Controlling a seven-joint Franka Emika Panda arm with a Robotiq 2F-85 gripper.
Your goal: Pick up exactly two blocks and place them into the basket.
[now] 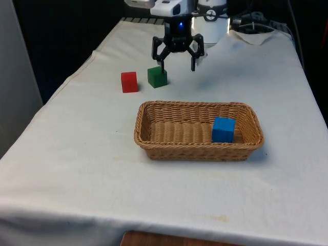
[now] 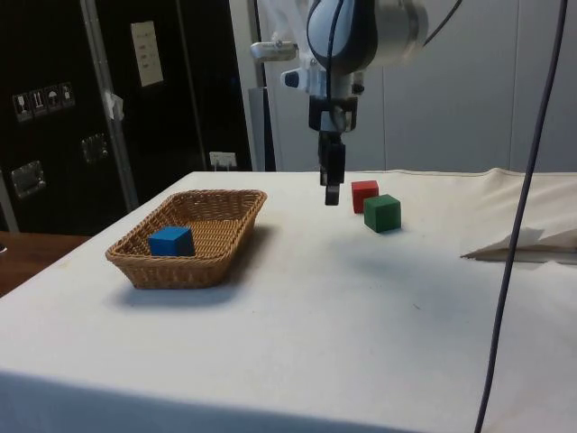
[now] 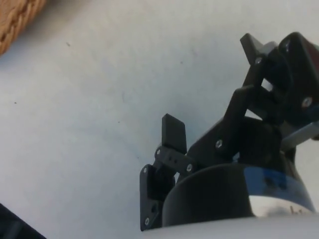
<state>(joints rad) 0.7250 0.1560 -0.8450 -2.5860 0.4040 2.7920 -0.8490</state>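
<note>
Three blocks in all: one blue block [image 1: 223, 129] lies inside the single wicker basket [image 1: 154, 144], while one red block [image 1: 129, 82] and one green block [image 1: 157, 77] sit side by side on the bench [image 1: 77, 169] beyond it. The gripper [image 1: 178, 65] hangs above the cloth just beside the green block, fingers spread and empty. Nothing blocks either block.

A robotics lab: a cloth-draped worktop [image 1: 154, 205] with black curtains [image 1: 66, 36] behind, dark cabinets [image 2: 54, 108] bearing labels, and hanging cables [image 2: 527, 198].
</note>
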